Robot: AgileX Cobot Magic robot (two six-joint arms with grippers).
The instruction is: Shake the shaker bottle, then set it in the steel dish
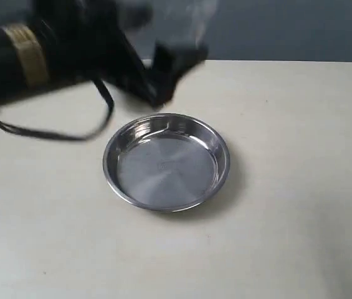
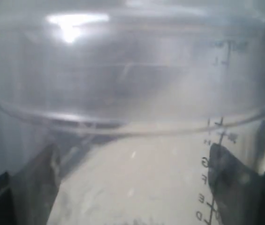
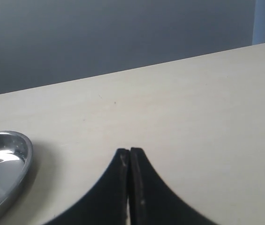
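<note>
The steel dish [image 1: 166, 162] sits empty in the middle of the pale table, shiny, with a raised rim; its edge also shows in the right wrist view [image 3: 3, 164]. My left gripper [image 1: 166, 68] hovers behind the dish, motion-blurred, shut on the clear shaker bottle [image 1: 179, 22], which is a faint smear against the grey wall. In the left wrist view the shaker bottle [image 2: 137, 93] fills the frame, with printed scale marks and dark fingers [image 2: 238, 183] on either side; the left gripper [image 2: 132, 187] clamps its wall. My right gripper [image 3: 130, 152] is shut on nothing, well above the table to the dish's right.
The left arm's black body and a looping cable [image 1: 57, 128] hang over the table's back left. A grey wall [image 1: 288, 28] rises behind the table's far edge. Bare tabletop [image 1: 300, 187] surrounds the dish.
</note>
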